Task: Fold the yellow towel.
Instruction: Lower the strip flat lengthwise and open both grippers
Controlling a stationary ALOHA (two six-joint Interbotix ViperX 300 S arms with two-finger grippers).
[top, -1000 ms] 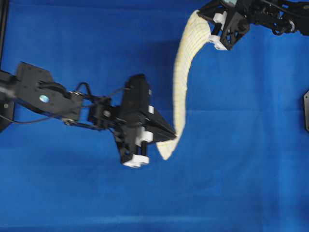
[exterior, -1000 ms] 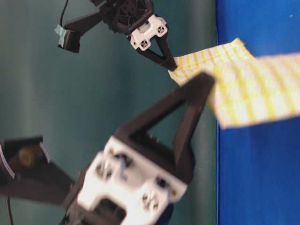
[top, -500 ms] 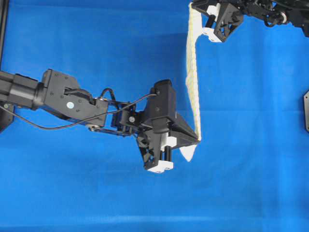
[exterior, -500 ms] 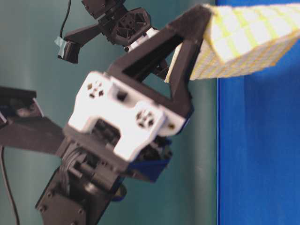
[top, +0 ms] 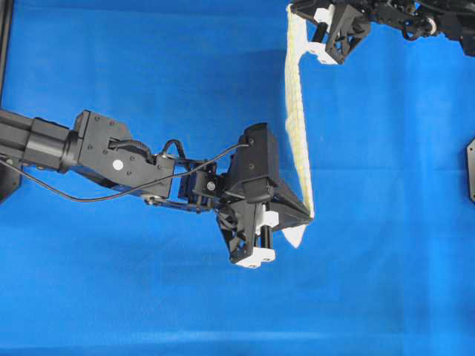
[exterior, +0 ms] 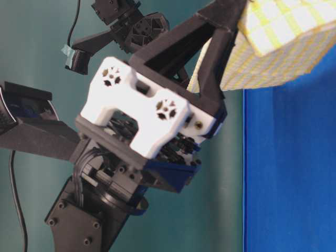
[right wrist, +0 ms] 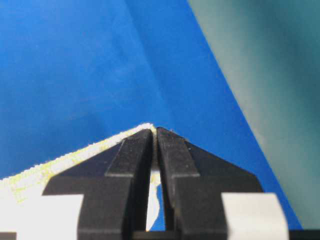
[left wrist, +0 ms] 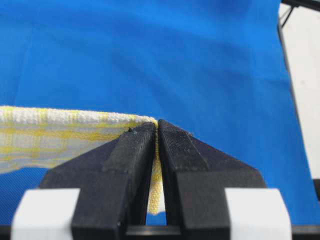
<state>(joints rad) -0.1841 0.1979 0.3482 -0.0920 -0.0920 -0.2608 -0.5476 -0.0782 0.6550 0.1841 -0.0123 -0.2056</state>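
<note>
Reaching over the blue worktop (top: 111, 59), both arms held jaws clamped on the yellow towel (top: 297, 119); wrist views showed each pinched corner.

Nothing readable is showing in any view: no words, labels, brand marks, numbers or signs are appearing anywhere on what the cameras are taking in.
</note>
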